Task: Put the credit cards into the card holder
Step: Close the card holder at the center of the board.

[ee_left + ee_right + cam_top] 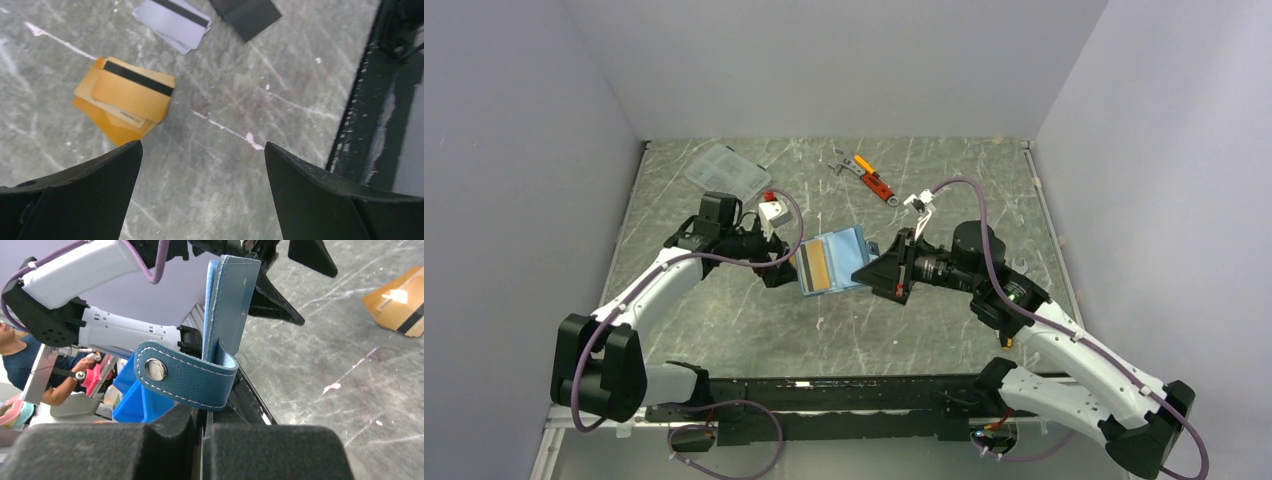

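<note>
Near the middle of the table, your right gripper (876,270) is pinched tight on the card holder (834,258). It grips the edge where the snap strap (185,375) folds round and holds the teal wallet up off the table (724,320). Just left of it, your left gripper (202,149) hovers with its jaws spread as wide as they go, holding nothing. On the table beneath it lie the orange-gold credit cards (122,97) in a loose fanned pile, the top one stripe up. The silver-grey cards (174,20) sit a little apart from them. Farther back you have a clear plastic box (724,172) at the left and an orange-red wrench (874,180) near centre.
</note>
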